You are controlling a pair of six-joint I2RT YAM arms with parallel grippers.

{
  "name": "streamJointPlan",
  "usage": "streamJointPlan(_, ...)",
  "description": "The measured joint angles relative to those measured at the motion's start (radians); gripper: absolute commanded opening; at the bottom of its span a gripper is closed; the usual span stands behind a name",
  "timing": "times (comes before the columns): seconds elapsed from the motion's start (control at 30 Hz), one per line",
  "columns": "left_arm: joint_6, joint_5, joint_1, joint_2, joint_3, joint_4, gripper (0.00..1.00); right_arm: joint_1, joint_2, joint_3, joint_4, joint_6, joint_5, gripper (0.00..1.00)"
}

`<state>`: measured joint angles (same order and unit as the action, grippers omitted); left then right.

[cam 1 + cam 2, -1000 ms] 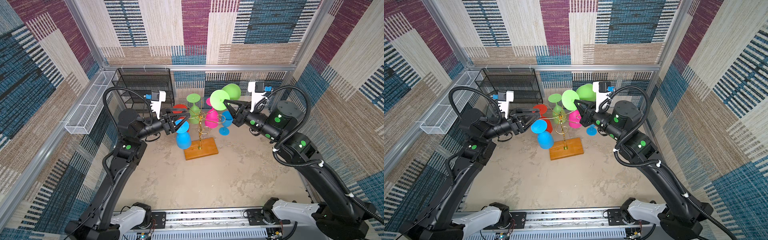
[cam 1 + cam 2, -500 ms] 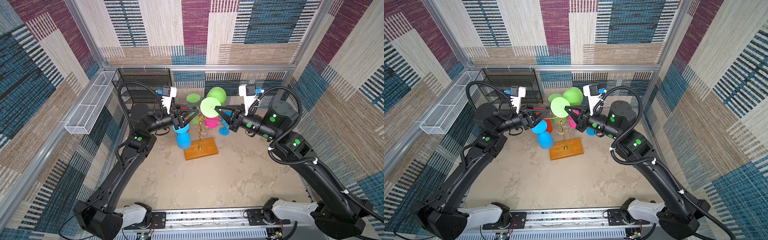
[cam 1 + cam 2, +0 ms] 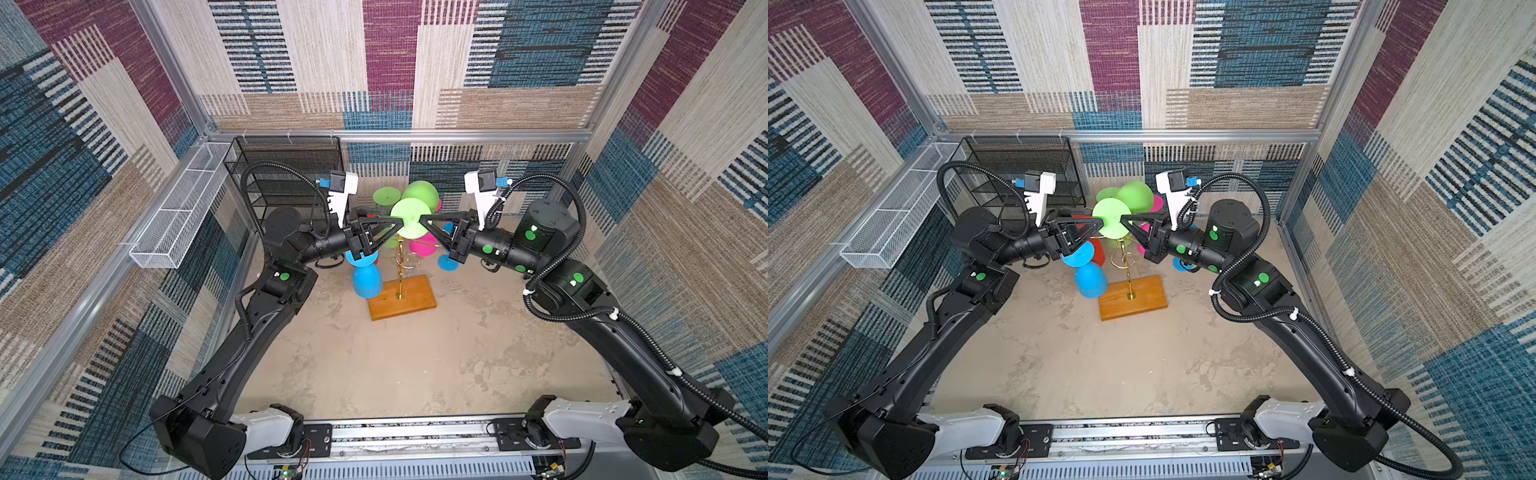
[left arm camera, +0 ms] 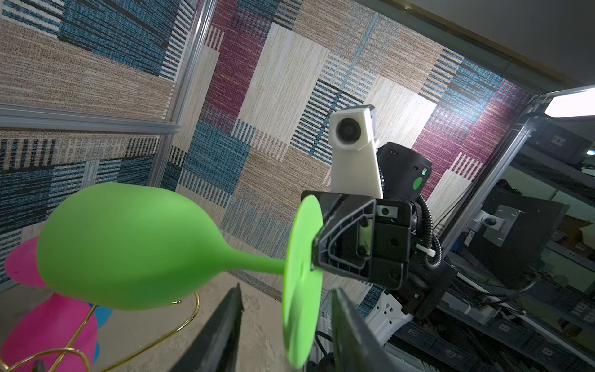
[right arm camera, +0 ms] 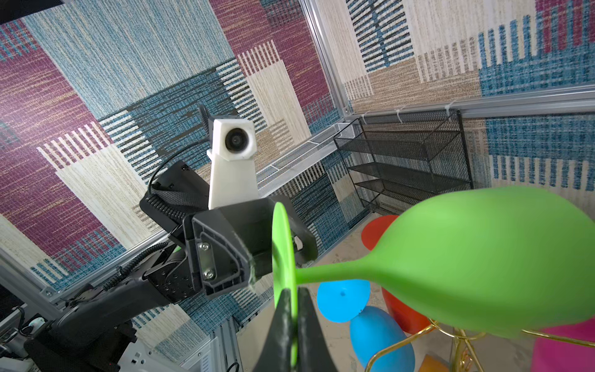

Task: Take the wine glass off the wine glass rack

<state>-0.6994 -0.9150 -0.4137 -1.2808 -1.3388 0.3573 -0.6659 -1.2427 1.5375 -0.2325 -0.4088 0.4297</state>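
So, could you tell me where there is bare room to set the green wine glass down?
The wide tabletop between the wooden base and the front rail is bare. Around the gold rack, hanging glasses crowd everything.

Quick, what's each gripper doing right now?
Left gripper: jaws open, straddling the foot of the matte bright green wine glass.
Right gripper: shut on that foot.

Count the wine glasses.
6: a green glass in the right hand; hanging on the rack, a second green, a pink, a red and a blue; another blue right of the rack. More may be hidden.
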Motion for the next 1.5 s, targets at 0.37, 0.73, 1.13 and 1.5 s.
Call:
streamJointPlan(0.37, -0.062, -0.001, -0.012, -0.008, 0.01, 0.069, 0.09, -0.013, -0.015, 0.0, 0.003, -0.01, 0.008, 0.0)
streamJointPlan(0.73, -0.173, 0.037, -0.013, 0.008, 0.024, 0.123, 0.0, -0.018, 0.002, -0.006, 0.015, 0.0, -0.008, 0.47)
streamJointPlan(1.13, -0.248, 0.126, -0.004, 0.031, -0.082, -0.108, 0.0, -0.018, 0.233, -0.276, 0.15, 0.352, -0.262, 0.99)
streamJointPlan(1.5, -0.332, 0.089, 0.0, 0.019, -0.138, -0.149, 0.0, -0.019, 0.112, -0.338, 0.336, 0.709, -0.245, 0.99)
